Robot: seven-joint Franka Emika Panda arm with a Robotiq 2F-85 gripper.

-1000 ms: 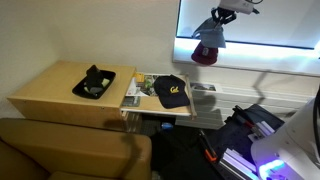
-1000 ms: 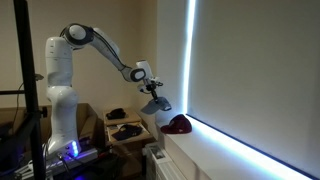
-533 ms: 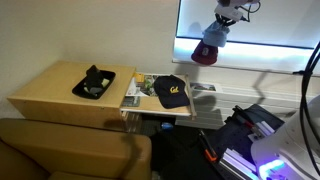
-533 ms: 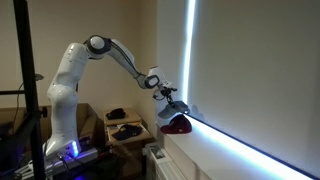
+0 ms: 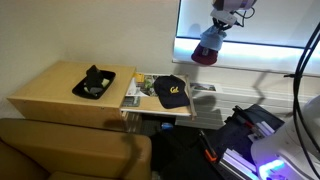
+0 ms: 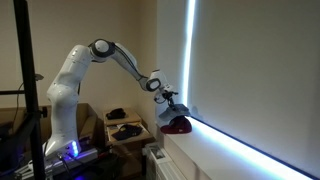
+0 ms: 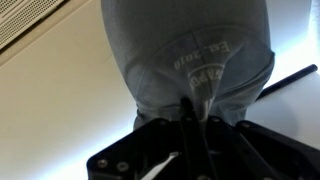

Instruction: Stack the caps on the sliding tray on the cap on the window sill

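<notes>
Three caps: grey cap (image 5: 208, 42), maroon cap (image 5: 203, 59), black cap (image 5: 171, 91); perhaps a fourth, dark cap (image 5: 94, 82).

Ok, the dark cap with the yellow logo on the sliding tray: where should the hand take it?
Probably by the top of the crown of the dark cap, coming straight down from above. It sits crown up on the sliding tray with nothing over it, and the soft fabric should bunch in a pinch.

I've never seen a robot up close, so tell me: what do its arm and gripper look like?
The arm is white, built of rounded tubular segments with darker joints, and a blue light glows at its base. The gripper is black and blocky, with small screws showing in the wrist view. A black cable loops nearby.
</notes>
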